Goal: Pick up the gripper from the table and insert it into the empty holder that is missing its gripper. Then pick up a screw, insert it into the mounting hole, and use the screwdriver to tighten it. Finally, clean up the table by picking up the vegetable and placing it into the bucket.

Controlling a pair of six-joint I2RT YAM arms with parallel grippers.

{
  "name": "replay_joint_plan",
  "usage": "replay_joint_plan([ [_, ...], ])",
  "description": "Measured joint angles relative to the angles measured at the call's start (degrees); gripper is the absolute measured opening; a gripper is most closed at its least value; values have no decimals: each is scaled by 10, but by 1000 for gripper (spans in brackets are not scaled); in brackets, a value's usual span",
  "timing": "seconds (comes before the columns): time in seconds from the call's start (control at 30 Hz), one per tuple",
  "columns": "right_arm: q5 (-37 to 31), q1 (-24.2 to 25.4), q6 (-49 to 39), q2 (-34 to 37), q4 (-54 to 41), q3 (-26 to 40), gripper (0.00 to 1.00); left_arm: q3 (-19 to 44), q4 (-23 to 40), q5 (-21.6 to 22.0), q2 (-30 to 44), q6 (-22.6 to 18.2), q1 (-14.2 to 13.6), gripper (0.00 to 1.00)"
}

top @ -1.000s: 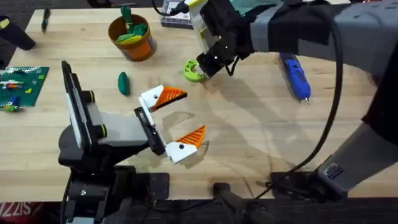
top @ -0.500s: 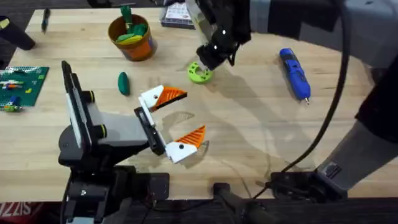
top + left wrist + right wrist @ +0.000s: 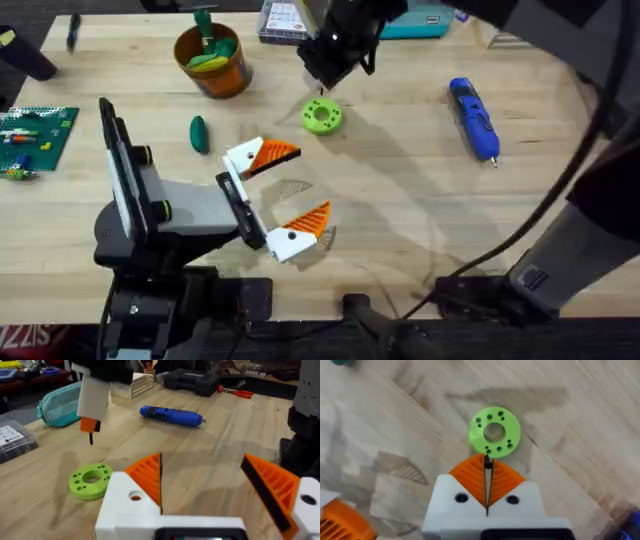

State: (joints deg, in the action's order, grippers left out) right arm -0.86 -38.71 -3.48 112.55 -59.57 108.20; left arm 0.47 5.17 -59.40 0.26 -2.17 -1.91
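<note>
My right tool [image 3: 328, 62] hangs above the bright green ring-shaped disc [image 3: 321, 116], pads pressed together on a thin dark screw [image 3: 488, 464] whose tip sticks out below. The screwdriver [image 3: 473, 119] lies well apart to the right, with open surface [image 3: 400, 200] between. My left tool [image 3: 290, 195] rests spread wide nearer me, holding nothing. The vegetable [image 3: 199, 134] lies near the bucket [image 3: 212, 60] at the far edge.
</note>
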Motion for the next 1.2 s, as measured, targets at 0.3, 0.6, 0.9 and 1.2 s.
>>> replay_joint_plan([
  [0.3,0,-54,0,-1,-101,127,4,0,0,0,0,0,0,985],
  [0.6,0,-154,0,-1,-176,222,4,0,0,0,0,0,0,985],
  [0.9,0,-217,1,-1,-204,230,4,0,0,0,0,0,0,985],
  [1.2,0,-244,1,-1,-204,230,4,0,0,0,0,0,0,985],
])
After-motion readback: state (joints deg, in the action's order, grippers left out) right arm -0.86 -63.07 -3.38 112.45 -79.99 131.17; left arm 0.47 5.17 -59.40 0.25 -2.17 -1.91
